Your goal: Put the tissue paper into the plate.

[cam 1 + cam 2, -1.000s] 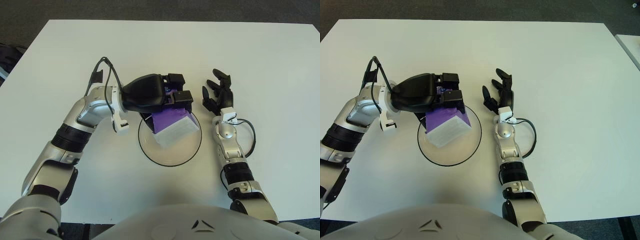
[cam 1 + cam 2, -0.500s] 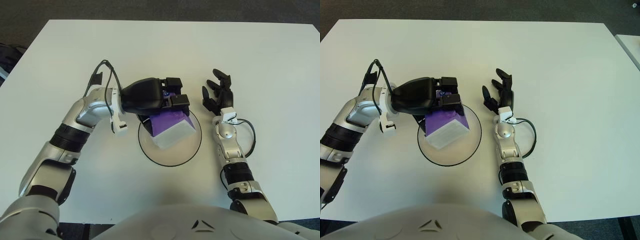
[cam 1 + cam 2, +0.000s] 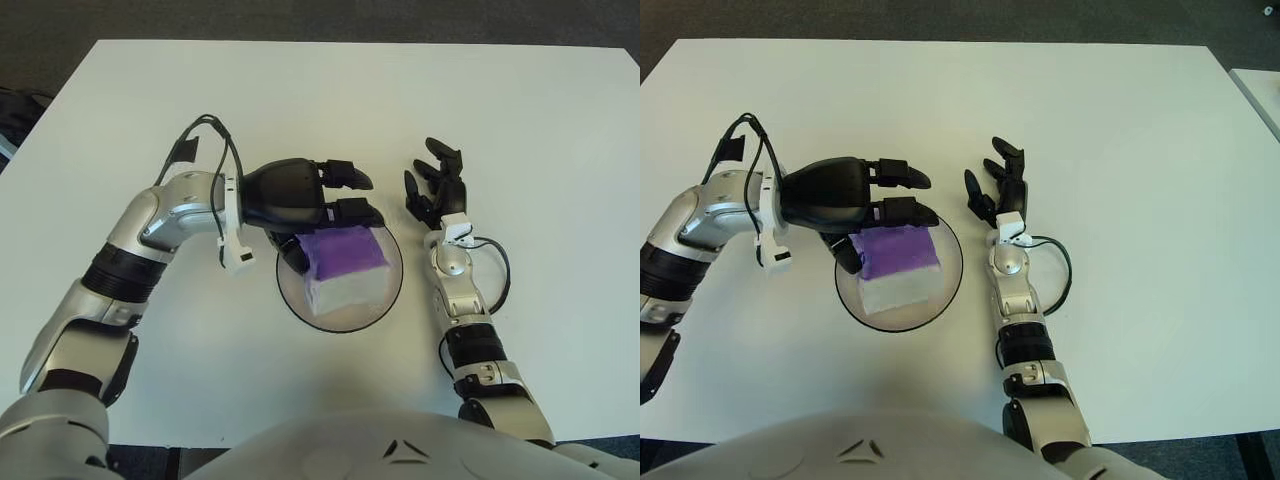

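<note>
Purple-and-white soft tissue pack (image 3: 345, 268) tilting into round clear plate (image 3: 385, 298), glossy black left hand (image 3: 300, 200) fingers spread above it, right hand (image 3: 437, 188) open beside plate's right, white table (image 3: 300, 90)

Left robot hand (image 3: 320, 205) hides plate (image 3: 390, 290) rim (far-left) — tissue pack (image 3: 345, 265) corner too.
</note>
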